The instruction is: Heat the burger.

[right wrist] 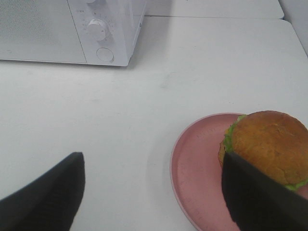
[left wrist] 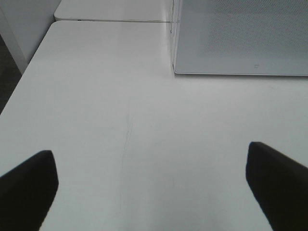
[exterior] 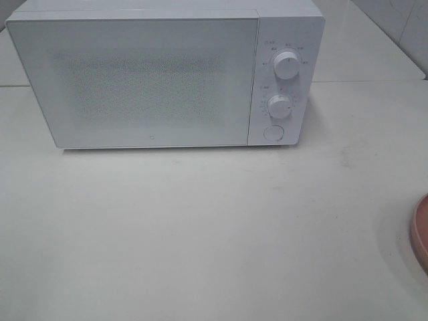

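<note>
Microwave (exterior: 134,80) door shut, far left. Burger (right wrist: 269,144) on plate (right wrist: 197,168), near right. Left gripper (left wrist: 151,185) and right gripper (right wrist: 151,192) both released, empty. Risk: right finger (right wrist: 260,197) seemingly overlaps bun, could knock it off.

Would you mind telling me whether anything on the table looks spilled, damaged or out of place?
Nothing stands out. The microwave stands square with its door shut, and the burger sits intact on the pink plate, off-centre. No spill shows.
</note>
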